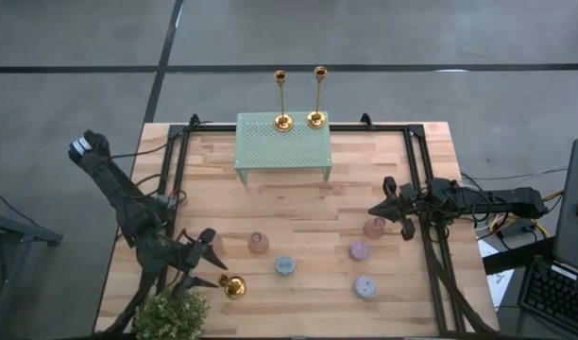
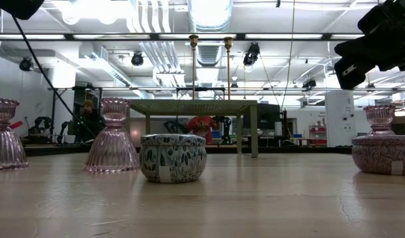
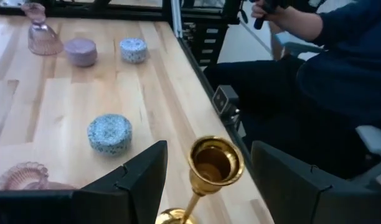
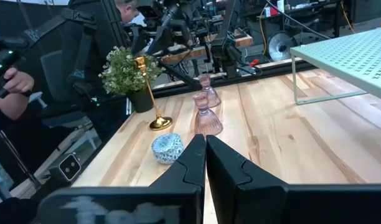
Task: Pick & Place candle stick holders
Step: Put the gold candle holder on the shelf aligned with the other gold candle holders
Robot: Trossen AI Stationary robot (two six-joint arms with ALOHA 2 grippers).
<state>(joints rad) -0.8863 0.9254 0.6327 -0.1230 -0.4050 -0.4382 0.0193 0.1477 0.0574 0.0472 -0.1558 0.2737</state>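
Two candlesticks (image 1: 298, 94) on rack (image 1: 283, 142) at table's far edge; third (image 1: 234, 287) near left pincer (image 1: 213, 257)

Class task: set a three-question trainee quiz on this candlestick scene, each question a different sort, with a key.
1. True or false: all three candle stick holders stand on the green perforated shelf.
2. Multiple choice: the left hand has its open fingers either side of (A) a pink glass holder, (B) a gold candle stick holder, (C) a candle tin.
3. Fill in: the right hand is ____.

Key: 1 false, two stand there; 2 B; 3 shut.
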